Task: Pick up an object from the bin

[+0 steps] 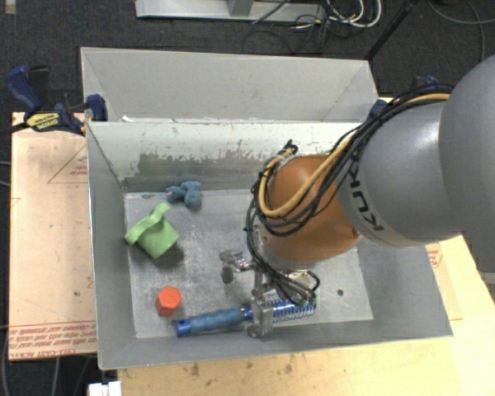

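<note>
the tool (262,317) is low near the front wall of the bin (107,221), right over the bristle end of a blue-handled brush (210,323) that lies flat along that wall. whether the tool is wide or narrow i cannot tell from above. the brush looks light and stiff, its plastic handle smooth and probably slippery. the handle just behind the bristles seems the surest hold. a red cap (169,300) lies near the handle's far end.

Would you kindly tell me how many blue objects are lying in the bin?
2. A small blue piece lies near the back wall, and a blue-handled brush lies at the front, beside the end effector. The arm may hide others.
</note>
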`<state>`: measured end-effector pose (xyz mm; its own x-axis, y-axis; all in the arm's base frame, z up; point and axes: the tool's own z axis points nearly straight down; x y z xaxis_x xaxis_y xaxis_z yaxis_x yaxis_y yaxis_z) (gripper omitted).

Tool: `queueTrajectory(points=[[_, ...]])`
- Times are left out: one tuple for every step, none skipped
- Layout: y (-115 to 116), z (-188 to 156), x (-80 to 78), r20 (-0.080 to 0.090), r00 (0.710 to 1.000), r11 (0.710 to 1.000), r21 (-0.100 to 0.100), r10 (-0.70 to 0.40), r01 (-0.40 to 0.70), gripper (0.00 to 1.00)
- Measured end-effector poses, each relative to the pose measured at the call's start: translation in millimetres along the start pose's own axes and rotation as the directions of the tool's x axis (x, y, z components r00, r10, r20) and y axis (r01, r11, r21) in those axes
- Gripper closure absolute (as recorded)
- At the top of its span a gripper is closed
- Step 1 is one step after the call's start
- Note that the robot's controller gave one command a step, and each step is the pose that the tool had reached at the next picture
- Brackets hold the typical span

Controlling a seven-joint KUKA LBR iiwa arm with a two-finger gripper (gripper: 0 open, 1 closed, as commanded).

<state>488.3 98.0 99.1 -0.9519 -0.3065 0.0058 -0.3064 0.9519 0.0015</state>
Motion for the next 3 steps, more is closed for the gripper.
queueTrajectory(points=[[18,28,-4.4,0.021,0.999,1.0,0.003,-0.029,0.029,0.0],[19,29,-0.2,0.006,1.0,1.0,0.0,-0.026,0.026,1.0],[9,-82,-22.9,0.016,1.0,1.0,0.002,-0.005,0.005,1.0]])
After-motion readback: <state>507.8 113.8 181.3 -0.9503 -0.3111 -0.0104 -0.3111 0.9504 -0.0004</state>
